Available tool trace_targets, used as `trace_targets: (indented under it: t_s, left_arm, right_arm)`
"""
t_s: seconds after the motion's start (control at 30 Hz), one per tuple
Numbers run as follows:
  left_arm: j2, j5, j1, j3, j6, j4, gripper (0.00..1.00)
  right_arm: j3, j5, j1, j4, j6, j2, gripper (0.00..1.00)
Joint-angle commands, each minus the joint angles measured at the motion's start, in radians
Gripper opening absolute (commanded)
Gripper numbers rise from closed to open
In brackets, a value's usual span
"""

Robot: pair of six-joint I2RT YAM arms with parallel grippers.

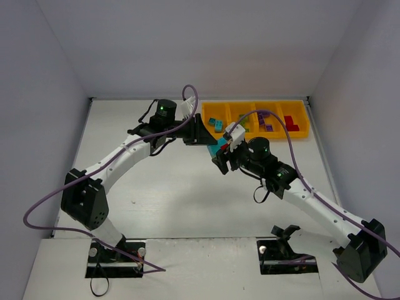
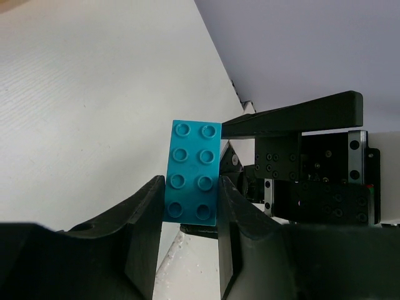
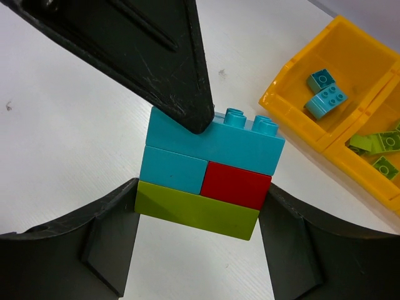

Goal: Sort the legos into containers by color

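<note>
L gripper (image 2: pixel 190 187) pinches teal brick (image 2: pixel 194 169); R gripper (image 3: pixel 200 203) prob. clamps cluster (image 3: pixel 215 187).

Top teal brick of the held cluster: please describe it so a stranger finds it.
Near the yellow tray, the left end effector and right end effector hold one brick cluster. Its long teal brick, studs showing, tops a shorter teal brick and a red brick.

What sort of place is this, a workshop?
Probably a robot test lab: two arms bolted to a white table, plain walls boxing it in, and a toy brick cluster near a yellow sorting tray.
</note>
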Motion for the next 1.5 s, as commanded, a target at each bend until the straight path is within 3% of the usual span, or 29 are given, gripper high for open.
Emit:
trace_targets:
  t_s: [0.0, 0.13, 0.2, 0.23, 0.27, 0.37, 0.47, 0.7, 0.77, 0.87, 0.9, 0.97, 1.1, 1.2, 1.3, 1.47]
  left_arm:
    - [-0.081, 0.060, -0.018, 0.013, -0.039, 0.094, 0.10]
    - [-0.088, 0.062, -0.018, 0.005, -0.042, 0.094, 0.10]
    - [-0.085, 0.076, -0.018, 0.007, -0.040, 0.077, 0.10]
    - [-0.082, 0.080, -0.018, 0.013, -0.040, 0.068, 0.13]
    - [-0.082, 0.080, -0.018, 0.016, -0.037, 0.060, 0.27]
    - [-0.082, 0.086, -0.018, 0.016, -0.026, 0.026, 0.47]
    - [-0.088, 0.079, -0.018, 0.017, -0.013, -0.003, 0.56]
    - [-0.078, 0.074, -0.020, 0.019, 0.009, -0.035, 0.57]
    - [-0.079, 0.069, -0.020, 0.016, 0.012, -0.032, 0.53]
    - [-0.079, 0.063, -0.020, 0.016, 0.012, -0.017, 0.36]
    - [-0.082, 0.062, -0.020, 0.016, 0.010, -0.011, 0.29]
    - [-0.090, 0.056, -0.020, 0.010, 0.009, 0.012, 0.26]
    - [-0.105, 0.046, -0.020, -0.024, -0.014, 0.080, 0.24]
    - [-0.114, 0.036, -0.020, -0.041, -0.032, 0.112, 0.24]
    - [-0.120, 0.034, -0.020, -0.053, -0.043, 0.161, 0.24]
    - [-0.122, 0.034, -0.020, -0.058, -0.054, 0.180, 0.24]
  right_arm:
    - [0.007, -0.025, -0.002, 0.166, 0.059, 0.021, 0.62]
    - [0.002, -0.021, -0.003, 0.177, 0.054, 0.022, 0.52]
    - [-0.008, -0.013, -0.003, 0.185, 0.042, 0.010, 0.35]
    - [-0.012, -0.005, -0.003, 0.194, 0.031, 0.006, 0.29]
    - [-0.015, 0.004, -0.003, 0.194, 0.023, -0.005, 0.23]
    - [-0.019, 0.012, -0.003, 0.186, -0.006, -0.021, 0.22]
    - [-0.016, 0.006, -0.001, 0.175, -0.018, -0.027, 0.22]
    - [-0.009, -0.011, -0.001, 0.171, -0.020, -0.033, 0.24]
    - [-0.006, -0.019, -0.002, 0.169, -0.021, -0.033, 0.24]
    - [-0.006, -0.019, -0.003, 0.165, -0.023, -0.027, 0.25]
    - [-0.006, -0.021, -0.003, 0.163, -0.023, -0.027, 0.26]
    - [-0.006, -0.019, -0.003, 0.162, -0.015, -0.022, 0.28]
    - [-0.002, -0.007, -0.003, 0.162, 0.026, -0.010, 0.57]
    - [0.005, 0.007, -0.003, 0.163, 0.054, 0.001, 0.73]
    - [0.014, 0.032, -0.003, 0.166, 0.085, 0.012, 0.82]
    - [0.030, 0.053, -0.003, 0.166, 0.112, 0.030, 0.86]
